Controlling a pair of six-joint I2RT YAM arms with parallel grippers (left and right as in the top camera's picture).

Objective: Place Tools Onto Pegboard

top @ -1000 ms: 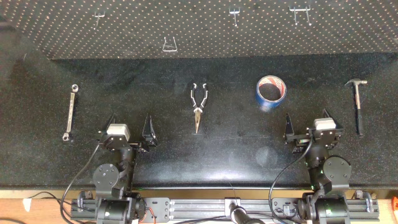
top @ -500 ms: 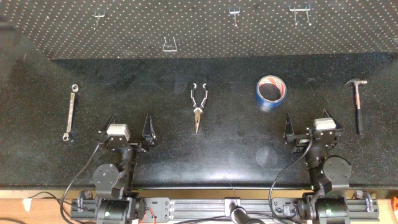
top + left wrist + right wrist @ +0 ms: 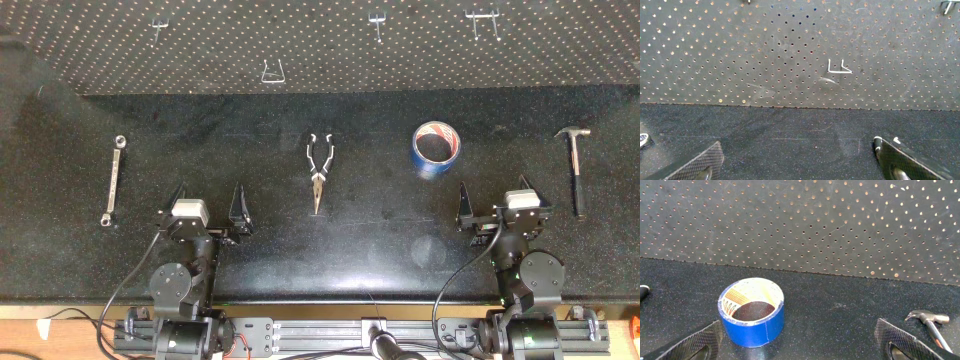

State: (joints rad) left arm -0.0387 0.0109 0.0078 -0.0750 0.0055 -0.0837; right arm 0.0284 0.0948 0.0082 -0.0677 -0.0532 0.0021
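Four tools lie on the black table: a wrench at far left, white-handled pliers in the middle, a blue tape roll right of centre, and a hammer at far right. Behind them stands the pegboard with several wire hooks, one of them a hook in front of the left arm. My left gripper is open near the front, between wrench and pliers. My right gripper is open just in front of the tape roll, holding nothing.
Hooks on the pegboard sit at upper left, centre and upper right. Bare black table lies between the tools and the arms' bases along the front edge.
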